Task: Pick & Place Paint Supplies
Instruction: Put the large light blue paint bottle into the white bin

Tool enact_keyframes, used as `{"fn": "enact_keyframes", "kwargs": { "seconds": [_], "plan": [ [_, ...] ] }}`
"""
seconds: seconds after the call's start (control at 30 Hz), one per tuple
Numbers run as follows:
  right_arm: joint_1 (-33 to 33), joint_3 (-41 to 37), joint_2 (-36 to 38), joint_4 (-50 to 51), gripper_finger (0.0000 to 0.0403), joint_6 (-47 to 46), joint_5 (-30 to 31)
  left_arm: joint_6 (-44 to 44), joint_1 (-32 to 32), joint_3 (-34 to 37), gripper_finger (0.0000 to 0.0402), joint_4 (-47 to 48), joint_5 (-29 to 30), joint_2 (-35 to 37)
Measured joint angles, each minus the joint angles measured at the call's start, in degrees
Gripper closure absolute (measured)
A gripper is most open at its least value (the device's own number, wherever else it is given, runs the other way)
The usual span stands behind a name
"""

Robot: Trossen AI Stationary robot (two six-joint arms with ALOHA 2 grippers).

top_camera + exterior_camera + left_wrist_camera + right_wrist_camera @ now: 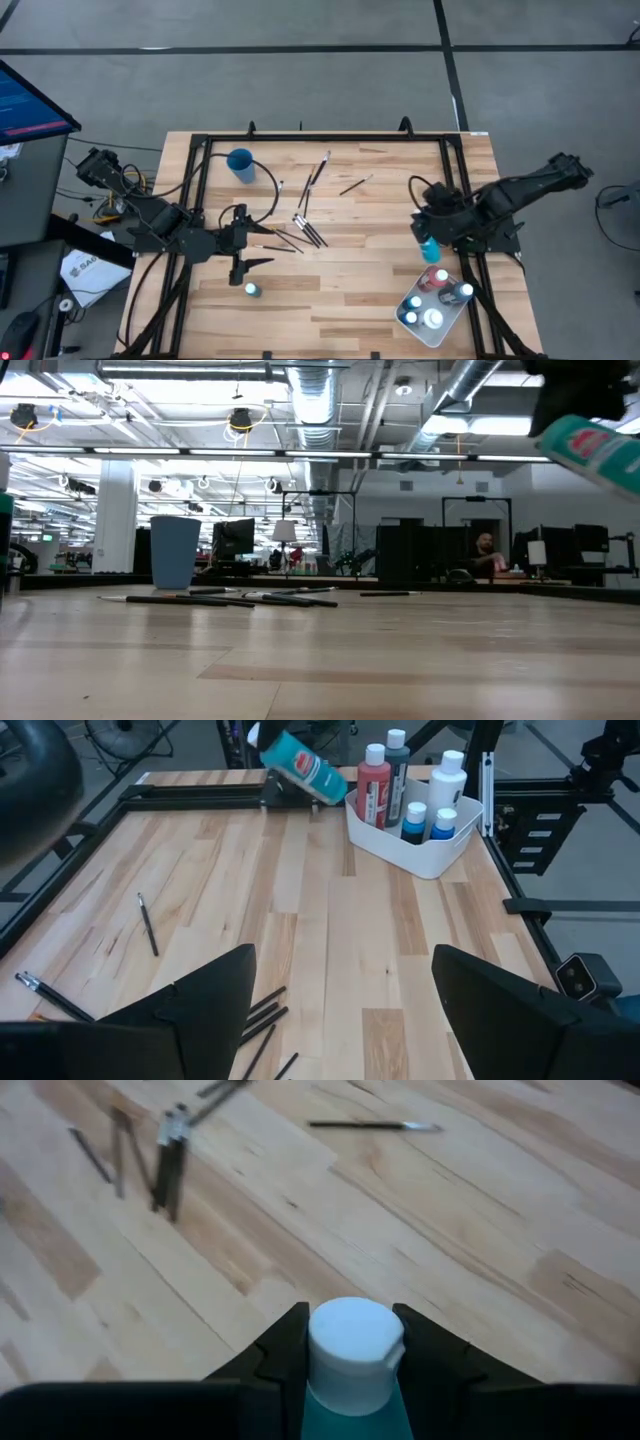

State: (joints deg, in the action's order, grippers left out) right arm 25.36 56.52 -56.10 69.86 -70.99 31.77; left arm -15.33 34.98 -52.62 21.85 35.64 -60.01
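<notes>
No word, brand or number can be made out anywhere. The teal bottle [305, 765] carries a white patch of print on its label, and the red bottle [374, 788] in the white tray [425, 855] has a label with fine lines — both too small to read. A white sheet [85, 272] beside the table shows dark lettering that cannot be told for certain.

Tabletop [330, 290]: we see pale, matt planked wood | tray [425, 860]: smooth white plastic | teal bottle [305, 767]: glossy plastic | frame [330, 138]: matt black metal
</notes>
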Motion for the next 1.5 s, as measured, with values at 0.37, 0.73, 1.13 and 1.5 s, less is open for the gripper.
{"fn": "enact_keyframes", "kwargs": {
  "seconds": [0.37,0.73,1.13,1.5],
  "plan": [
    [9.14,0.01,0.14,6.29,0.0291,-9.42,0.27,-0.11,-0.02,0.00,0.0103,0.00,0.44,0.00],
    [16.98,0.08,1.90,12.40,0.0290,-17.63,3.25,-0.15,-0.02,0.00,0.0103,-0.13,2.34,0.00],
    [22.49,6.28,1.82,13.18,0.0290,-13.14,16.53,-0.17,-0.02,0.00,0.0103,-0.26,2.84,0.00],
    [24.54,11.90,1.71,0.06,0.0290,5.22,24.16,-0.17,-0.02,0.00,0.0103,-0.28,3.70,0.00]
  ]
}}
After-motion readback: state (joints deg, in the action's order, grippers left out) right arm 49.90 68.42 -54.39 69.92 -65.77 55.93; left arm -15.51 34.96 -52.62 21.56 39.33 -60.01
